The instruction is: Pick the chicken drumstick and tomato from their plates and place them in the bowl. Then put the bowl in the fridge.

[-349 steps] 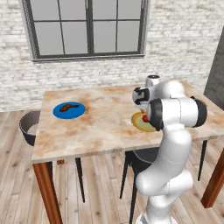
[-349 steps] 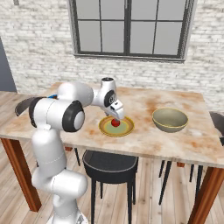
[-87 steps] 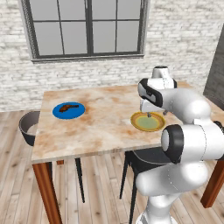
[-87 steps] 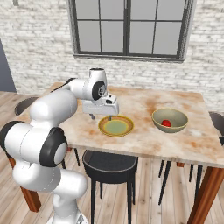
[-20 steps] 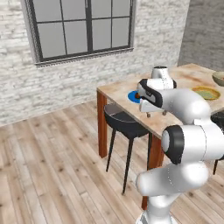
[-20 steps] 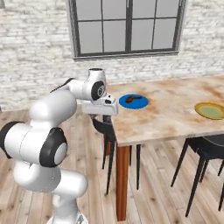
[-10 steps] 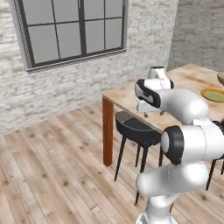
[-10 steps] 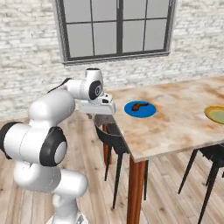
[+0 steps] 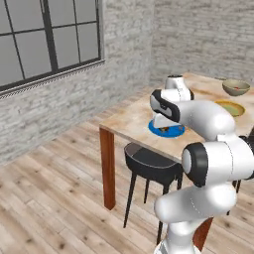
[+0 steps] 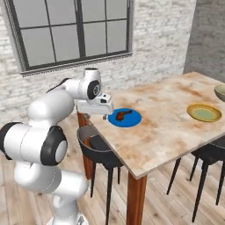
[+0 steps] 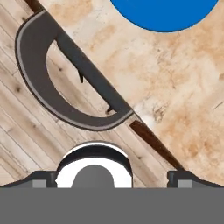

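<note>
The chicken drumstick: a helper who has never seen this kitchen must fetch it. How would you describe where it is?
Find the long wooden table under the window. At the end nearest the robot's gripper lies a bright blue plate, and the chicken drumstick rests on it. It is the small dark reddish-brown piece; the yellow-rimmed plate farther along holds nothing.

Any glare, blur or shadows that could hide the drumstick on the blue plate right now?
Right base view: even light, no glare, chicken drumstick crisp on blue plate. Left base view: the arm covers part of the plate. Hand view: sharp, plate edge cut off at top, open gripper.
</note>
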